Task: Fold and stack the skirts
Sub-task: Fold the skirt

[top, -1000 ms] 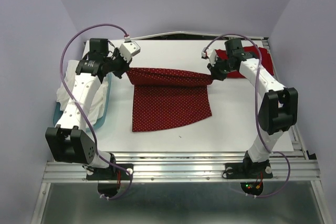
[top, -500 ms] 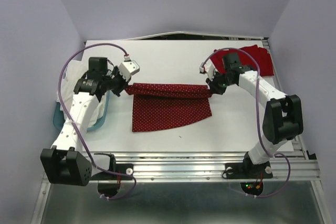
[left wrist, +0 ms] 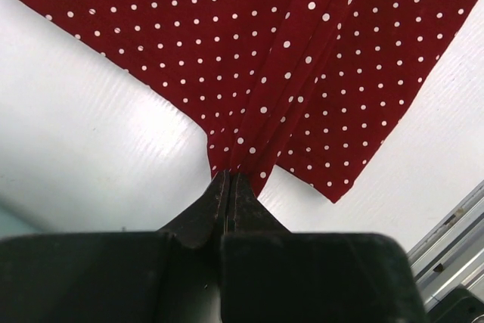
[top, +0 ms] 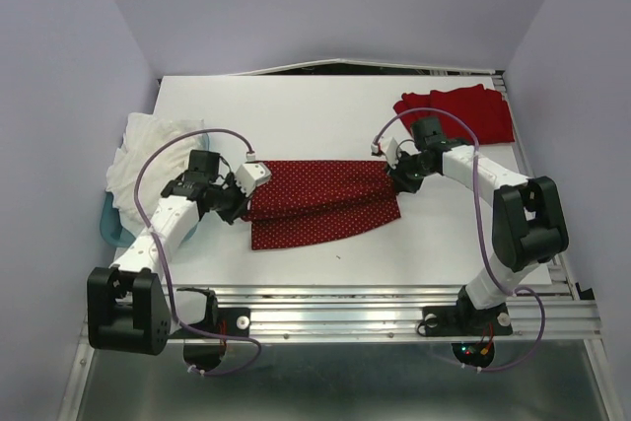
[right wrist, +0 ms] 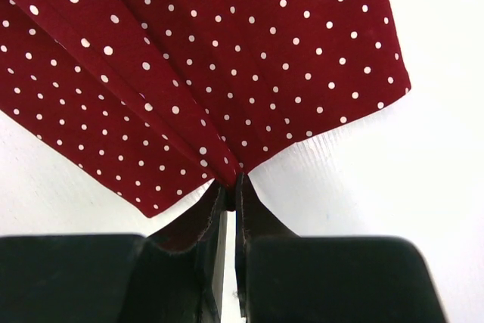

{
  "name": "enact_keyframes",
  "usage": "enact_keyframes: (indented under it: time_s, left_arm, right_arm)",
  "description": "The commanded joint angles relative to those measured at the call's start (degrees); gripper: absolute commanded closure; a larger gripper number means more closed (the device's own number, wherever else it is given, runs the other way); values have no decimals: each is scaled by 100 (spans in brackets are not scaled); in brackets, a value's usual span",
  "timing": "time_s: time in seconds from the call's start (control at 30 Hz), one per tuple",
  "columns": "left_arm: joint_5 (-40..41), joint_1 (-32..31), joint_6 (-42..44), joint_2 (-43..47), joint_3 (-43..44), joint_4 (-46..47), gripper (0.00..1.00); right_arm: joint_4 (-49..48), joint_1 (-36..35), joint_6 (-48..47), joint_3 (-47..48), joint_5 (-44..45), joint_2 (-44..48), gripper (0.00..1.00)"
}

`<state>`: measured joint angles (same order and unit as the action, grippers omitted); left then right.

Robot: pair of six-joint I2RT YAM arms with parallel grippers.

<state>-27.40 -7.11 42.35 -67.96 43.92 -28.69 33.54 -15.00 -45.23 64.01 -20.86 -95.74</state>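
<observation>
The dark red polka-dot skirt [top: 320,202] lies folded across the middle of the white table [top: 325,120]. My left gripper [top: 240,206] is shut on its left edge, low at the table; the pinched cloth [left wrist: 249,96] bunches at the fingertips. My right gripper [top: 394,173] is shut on its right edge, the cloth [right wrist: 212,81] fanning out from the tips. The plain bright red skirt [top: 458,112] lies at the back right corner, behind the right arm.
A pile of white cloth [top: 148,160] sits in a blue bin [top: 110,219] at the table's left edge, under the left arm. The metal rail [top: 345,308] runs along the near edge.
Both grippers have come toward the near edge and down with the skirt's folded top edge, laying the upper layer over the lower one. The skirt now lies flatter on the table.
</observation>
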Motion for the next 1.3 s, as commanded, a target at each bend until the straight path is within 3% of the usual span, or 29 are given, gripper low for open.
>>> enact_keyframes:
  time_s: [0.0,0.33,0.4,0.43,0.47,0.57,0.77,0.87,0.97,1.1,1.27]
  left_arm:
    - [59,-53,-7,205,-138,74,100]
    - [-160,-545,168,459,-77,-304,100]
    - [-248,-781,378,538,-147,-435,97]
    - [-266,-870,449,565,-182,-479,92]
    - [-266,-966,519,643,-217,-523,79]
    - [-301,-1152,940,828,-209,-838,61]
    - [-196,-1231,1232,873,187,-1244,54]
    - [-134,-1231,943,689,266,-982,55]
    - [-117,-1240,530,347,310,-639,56]
    - [-20,-1336,195,-67,398,-384,57]
    - [463,-1749,-95,-322,284,38,57]
  right_arm:
    - [-76,50,-108,-46,223,82,99]
    - [328,50,-609,-81,65,556,96]
    - [372,-2,-793,-169,47,688,85]
    - [468,-2,-846,-248,38,767,72]
    - [513,-2,-890,-292,-23,968,51]
    - [706,-2,-1127,-432,-119,1494,33]
    - [927,-2,-848,-459,-94,2130,34]
    - [909,-2,-321,-276,-93,1806,44]
    - [1058,-2,285,172,-347,1104,48]
    - [1216,-2,1024,708,-857,347,51]
    - [927,-2,1289,561,-981,47,50]
